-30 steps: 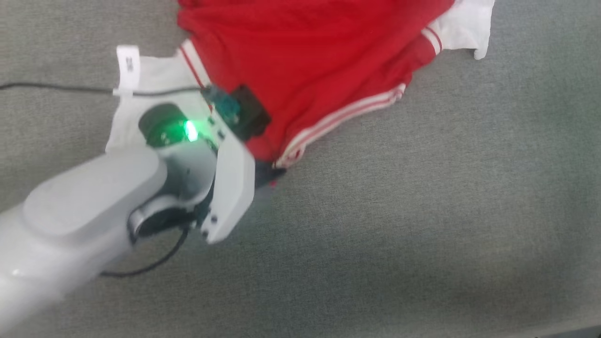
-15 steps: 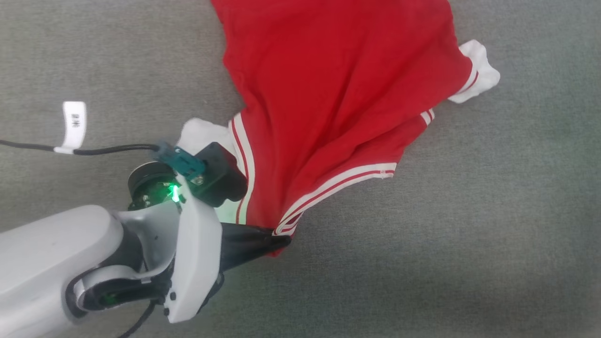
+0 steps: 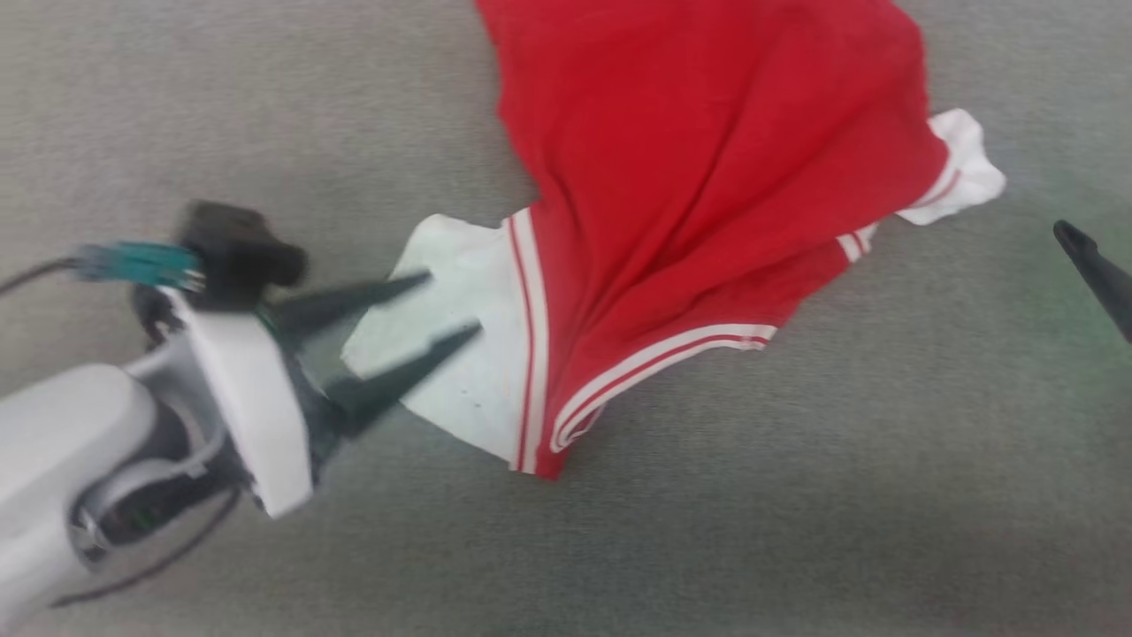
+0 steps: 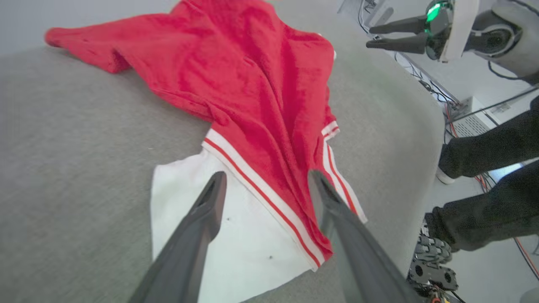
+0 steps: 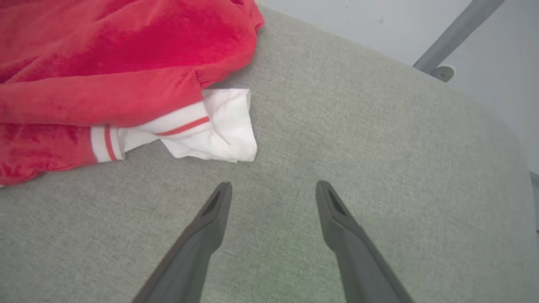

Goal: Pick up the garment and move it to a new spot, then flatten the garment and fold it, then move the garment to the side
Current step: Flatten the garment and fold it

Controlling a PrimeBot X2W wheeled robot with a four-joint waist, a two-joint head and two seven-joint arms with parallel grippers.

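Note:
The garment point(image 3: 707, 177) is a red jersey with white sleeves and striped trim, lying rumpled on the grey cloth table point(image 3: 796, 495). My left gripper point(image 3: 453, 303) is open, its tips over the near white sleeve point(image 3: 451, 389) and nothing between them. In the left wrist view my left gripper point(image 4: 266, 174) straddles the striped seam of the garment point(image 4: 252, 84). One right finger point(image 3: 1097, 274) shows at the right edge. My right gripper point(image 5: 273, 185) is open over bare table, just short of the other white sleeve point(image 5: 219, 126) of the garment point(image 5: 105, 50).
The table edge point(image 4: 425, 139) falls away on the right of the left wrist view. Beyond it stand a person's legs in dark trousers point(image 4: 484, 151), with cables and hardware point(image 4: 433, 261) on the floor. A grey metal strut point(image 5: 459, 29) runs behind the table.
My left gripper has let go of the garment's striped hem corner, opened, and drawn back to the left. The near white sleeve now lies spread out. The head camera has shifted.

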